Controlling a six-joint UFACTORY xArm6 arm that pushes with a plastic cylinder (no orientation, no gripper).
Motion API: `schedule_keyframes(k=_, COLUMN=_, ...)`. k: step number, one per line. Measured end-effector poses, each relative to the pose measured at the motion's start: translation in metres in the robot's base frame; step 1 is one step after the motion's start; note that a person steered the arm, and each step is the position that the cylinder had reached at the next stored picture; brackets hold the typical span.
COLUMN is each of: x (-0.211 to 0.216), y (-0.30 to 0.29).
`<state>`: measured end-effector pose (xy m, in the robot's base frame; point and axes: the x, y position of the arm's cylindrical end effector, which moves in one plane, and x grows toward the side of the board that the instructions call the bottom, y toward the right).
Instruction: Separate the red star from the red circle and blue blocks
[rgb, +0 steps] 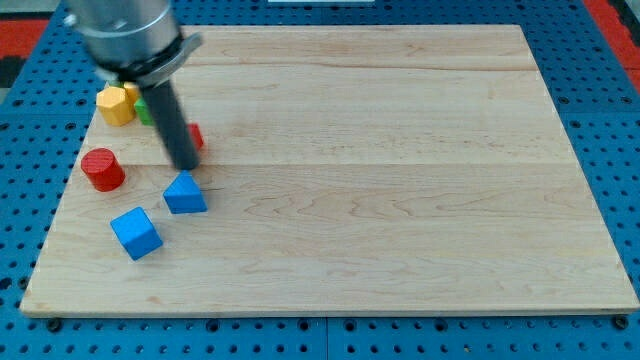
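Around my tip (186, 165) the blocks crowd the view's left part of the wooden board (400, 180). Toward the view's top and left of my tip sits a yellow block (116, 104), near the board's left edge, with a green block (146, 110) just beside it — mostly hidden behind my rod, so I cannot make out its shape. To the view's left of my tip, a little lower, stands the red circle (102, 169). Just below my tip lies the blue triangle-like block (185, 193), close but apart from it, and further down and left the blue cube (136, 233).

The board's left edge is near these blocks; everything to the view's right of my tip is bare wood out to the far edge.

The red star (195, 136) lies right against my rod on its right side, just above my tip — only a sliver shows, so the shape itself is hard to confirm. I have no gripper; the rod holds nothing, and whether it touches the star I cannot tell.
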<state>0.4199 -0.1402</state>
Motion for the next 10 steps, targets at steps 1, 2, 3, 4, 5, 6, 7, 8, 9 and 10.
schedule_keyframes(k=1, x=-0.064, y=0.008)
schedule_keyframes(k=2, x=-0.061, y=0.022)
schedule_keyframes(k=3, x=-0.039, y=0.038)
schedule_keyframes(k=4, x=-0.043, y=-0.003)
schedule_keyframes(k=5, x=-0.061, y=-0.041)
schedule_keyframes(k=6, x=-0.087, y=-0.046)
schedule_keyframes(k=7, x=-0.102, y=-0.048)
schedule_keyframes(k=8, x=-0.133, y=-0.053)
schedule_keyframes(k=9, x=-0.142, y=-0.067)
schedule_keyframes(k=10, x=-0.109, y=-0.039)
